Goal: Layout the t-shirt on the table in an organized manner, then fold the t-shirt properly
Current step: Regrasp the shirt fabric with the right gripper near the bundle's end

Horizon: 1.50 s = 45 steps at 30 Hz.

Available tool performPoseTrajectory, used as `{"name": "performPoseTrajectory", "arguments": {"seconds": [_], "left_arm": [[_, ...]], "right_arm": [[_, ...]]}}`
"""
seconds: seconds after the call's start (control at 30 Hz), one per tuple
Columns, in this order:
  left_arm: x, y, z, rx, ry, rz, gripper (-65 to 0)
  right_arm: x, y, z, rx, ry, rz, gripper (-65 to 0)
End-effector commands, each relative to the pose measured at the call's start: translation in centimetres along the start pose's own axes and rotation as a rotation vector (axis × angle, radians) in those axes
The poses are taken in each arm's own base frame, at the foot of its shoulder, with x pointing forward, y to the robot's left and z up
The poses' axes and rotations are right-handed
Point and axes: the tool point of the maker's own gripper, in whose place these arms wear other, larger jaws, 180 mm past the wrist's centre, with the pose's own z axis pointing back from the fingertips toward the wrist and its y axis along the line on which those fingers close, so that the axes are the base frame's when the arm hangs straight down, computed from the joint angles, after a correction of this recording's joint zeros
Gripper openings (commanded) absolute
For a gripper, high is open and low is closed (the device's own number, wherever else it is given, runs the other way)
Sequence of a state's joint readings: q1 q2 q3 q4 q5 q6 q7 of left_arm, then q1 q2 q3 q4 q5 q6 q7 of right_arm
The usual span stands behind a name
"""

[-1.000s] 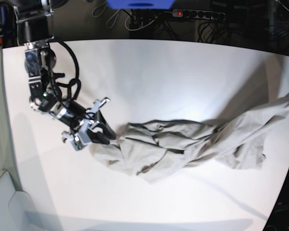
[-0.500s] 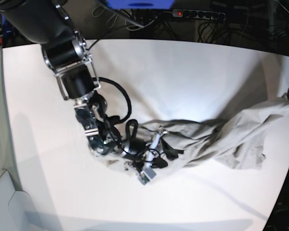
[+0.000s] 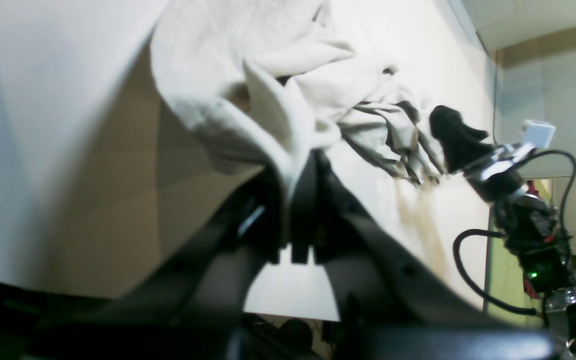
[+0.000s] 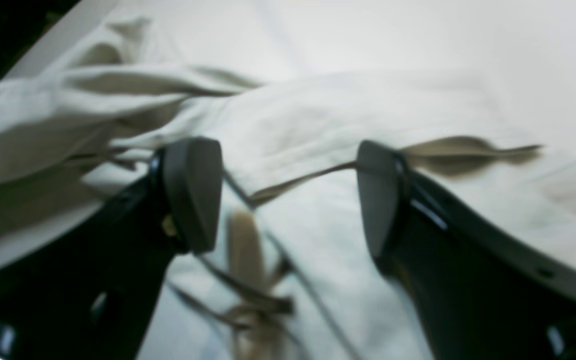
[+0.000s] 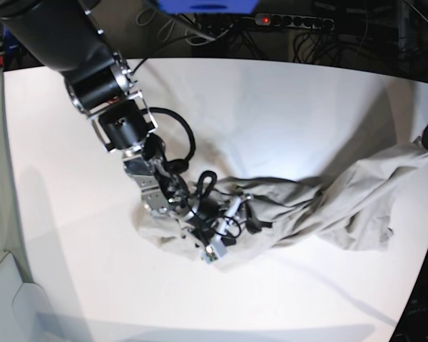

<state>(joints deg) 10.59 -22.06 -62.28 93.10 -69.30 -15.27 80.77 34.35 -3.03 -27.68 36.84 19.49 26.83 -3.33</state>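
Left gripper [image 3: 300, 200] is clamping the t-shirt [image 5: 299, 206] taut; right gripper [image 4: 288, 195], jaws spread above its crumpled middle, should be pinching one layer only.

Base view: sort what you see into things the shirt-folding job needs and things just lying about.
Part of the job:
- t-shirt, crumpled, one end lifted at the right edge
- table
- right pincer, open over the cloth
- left pincer, shut on the t-shirt

Just lying about:
- power strip behind the table
- blue object at the top edge
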Motion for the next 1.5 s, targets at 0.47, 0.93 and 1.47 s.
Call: {"name": "performPoseTrajectory", "arguments": {"seconds": [0.47, 0.93, 1.47], "left_arm": [[1.4, -0.9, 0.5, -0.028, -0.037, -0.02, -64.9], [1.5, -0.9, 0.5, -0.029, -0.039, -0.02, -64.9], [1.5, -1.0, 0.4, -0.029, -0.041, -0.021, -64.9]], "right_arm": [[1.6, 2.5, -1.0, 0.053, -0.049, 0.011, -22.4], [2.5, 3.3, -1.5, 0.065, -0.064, 0.011, -43.2], [1.1, 1.0, -2.2, 0.009, -0.06, -0.043, -61.9]]}}
